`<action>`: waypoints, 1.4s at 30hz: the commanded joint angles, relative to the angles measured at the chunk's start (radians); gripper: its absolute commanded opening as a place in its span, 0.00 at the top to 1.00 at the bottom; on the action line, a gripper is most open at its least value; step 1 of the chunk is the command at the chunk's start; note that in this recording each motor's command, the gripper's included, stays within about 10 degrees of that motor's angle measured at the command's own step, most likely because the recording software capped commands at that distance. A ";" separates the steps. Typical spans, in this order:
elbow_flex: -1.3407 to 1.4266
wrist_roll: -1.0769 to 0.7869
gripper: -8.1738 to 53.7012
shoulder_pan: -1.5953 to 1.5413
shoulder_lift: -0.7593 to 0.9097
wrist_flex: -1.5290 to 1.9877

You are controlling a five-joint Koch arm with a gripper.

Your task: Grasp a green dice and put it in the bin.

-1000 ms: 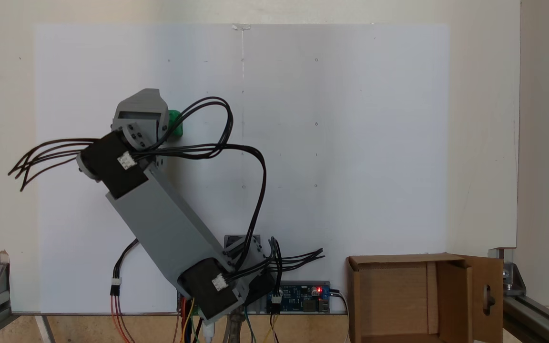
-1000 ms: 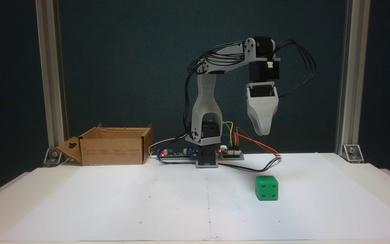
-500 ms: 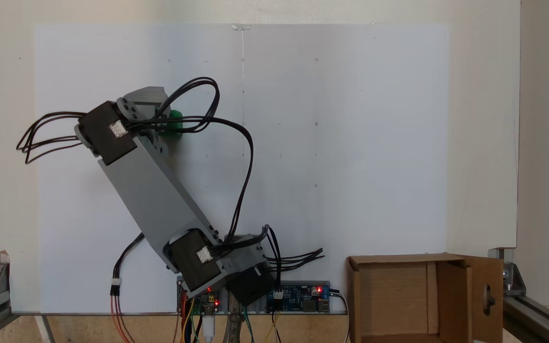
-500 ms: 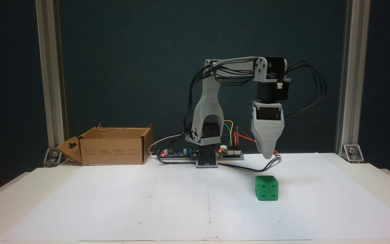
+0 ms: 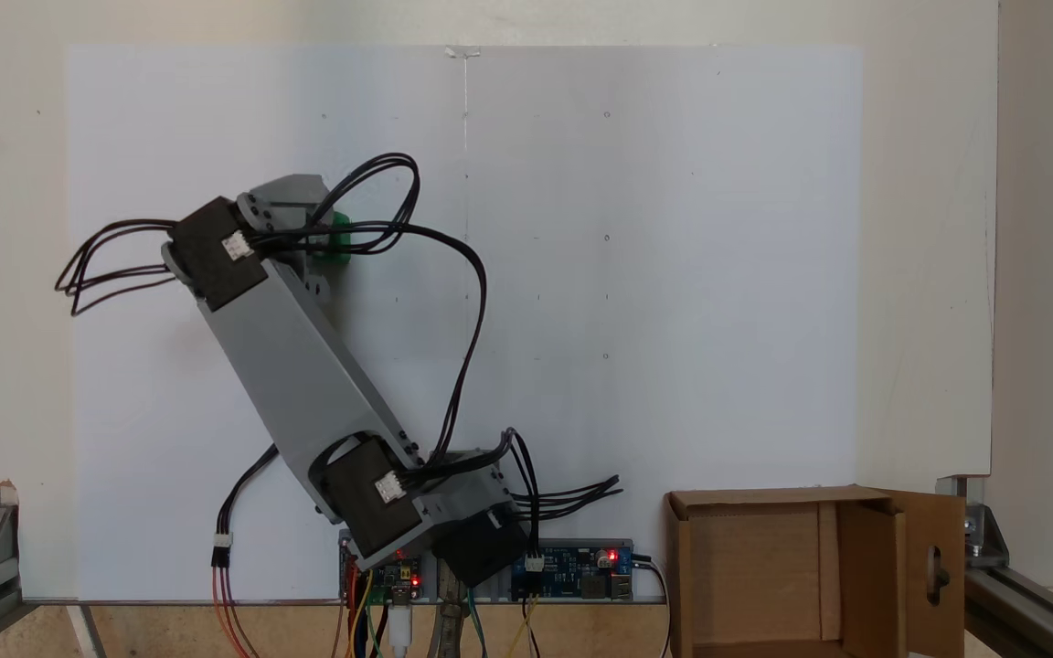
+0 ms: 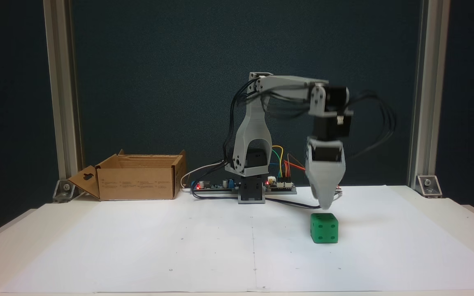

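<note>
The green dice [image 6: 324,227] sits on the tabletop [image 6: 138,246] right of frame centre, looking light, rigid and slick, best pinched across opposite flat faces; the gripper [image 6: 325,205] hovers just above, jaws' opening indiscernible.

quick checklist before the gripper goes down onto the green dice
1. Green dice sits flat on the white paper, free of other things: ok.
2. Gripper tip above the dice in the front fixed view: ok.
3. Jaws open wide enough for the dice: cannot tell, one blurred tip shows.
4. Front-to-back alignment: cannot tell, the arm covers most of the dice from above.
5. Bin upright, top open: ok.
</note>
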 commanded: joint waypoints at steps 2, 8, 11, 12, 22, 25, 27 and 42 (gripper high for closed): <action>0.005 0.075 0.15 -0.005 0.026 -0.040; 0.052 0.091 0.16 -0.005 0.048 -0.091; 0.071 0.094 0.16 -0.005 0.048 -0.133; 0.080 0.094 0.16 -0.005 0.048 -0.152; 0.089 0.109 0.16 0.025 0.048 -0.166; 0.100 0.123 0.16 0.028 0.046 -0.170; 0.104 0.153 0.16 0.034 0.046 -0.170; 0.130 0.156 0.17 0.026 0.023 -0.204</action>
